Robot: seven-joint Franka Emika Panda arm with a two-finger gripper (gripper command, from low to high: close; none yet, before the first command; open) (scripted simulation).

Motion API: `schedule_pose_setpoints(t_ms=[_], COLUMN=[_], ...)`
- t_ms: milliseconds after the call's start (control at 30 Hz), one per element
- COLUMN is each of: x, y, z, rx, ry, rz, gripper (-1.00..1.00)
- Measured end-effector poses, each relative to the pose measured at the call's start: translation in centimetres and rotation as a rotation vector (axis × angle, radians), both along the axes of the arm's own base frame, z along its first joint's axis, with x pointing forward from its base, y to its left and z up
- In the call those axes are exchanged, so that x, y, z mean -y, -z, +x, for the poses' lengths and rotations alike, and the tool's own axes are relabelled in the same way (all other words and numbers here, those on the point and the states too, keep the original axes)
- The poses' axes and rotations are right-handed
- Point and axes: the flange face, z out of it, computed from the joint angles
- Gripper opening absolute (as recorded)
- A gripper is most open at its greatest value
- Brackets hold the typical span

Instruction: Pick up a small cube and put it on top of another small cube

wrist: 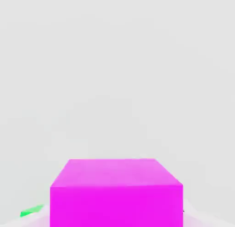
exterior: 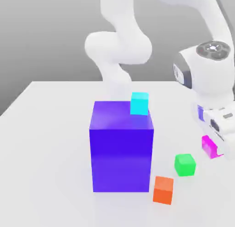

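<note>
magenta cube [exterior: 209,146]: clamped in the pincer [exterior: 215,147], jaws closed tight on its sides; carried off the surface, so it's ready to go onto the stack target; fills the near field of the hand view [wrist: 116,192]
pincer state: shut on the magenta cube, nothing else held
green cube [exterior: 185,164]: target, sits on the surface [exterior: 41,143] just beside and lower than the pincer, toward the exterior view's left; top face bare, so free for stacking; green sliver in hand view [wrist: 31,211]
orange cube [exterior: 163,190]: near the green one, farther from the pincer; distractor
blue-violet block [exterior: 121,152]: big, well away from the pincer
cyan cube [exterior: 139,103]: at the block's top rear edge; whether on or behind it, can't tell
step: judged carry phase; next needs centring above green, then lowering
</note>
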Motion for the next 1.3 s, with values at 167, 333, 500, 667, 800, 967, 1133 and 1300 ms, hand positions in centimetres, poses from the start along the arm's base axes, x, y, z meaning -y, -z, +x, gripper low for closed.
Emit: schedule_pose_setpoints(t_ms=[167, 333, 500, 667, 800, 967, 1133, 1300], x=[-3.2, -2.7, -0.4, 1.9, 4.7, 4.5, 4.1, 4.1], y=[-1.6, -1.8, -1.2, -0.6, 0.2, 0.1, 1.0, 3.0], z=[-3.3, -4.7, -5.1, -5.5, -4.9, -4.5, -4.3, -4.3], rx=[0.083, 0.165, 0.231, 0.278, 0.278, 0.293, 0.302, 0.298], ry=[-0.361, -0.669, -0.953, -1.237, -1.339, -1.352, -1.356, -1.357], rz=[0.04, 0.033, -0.008, -0.058, -0.099, -0.095, -0.093, -0.096], gripper=[-1.0, -1.0, -1.0, -1.0, -1.0, -1.0, -1.0, -1.0])
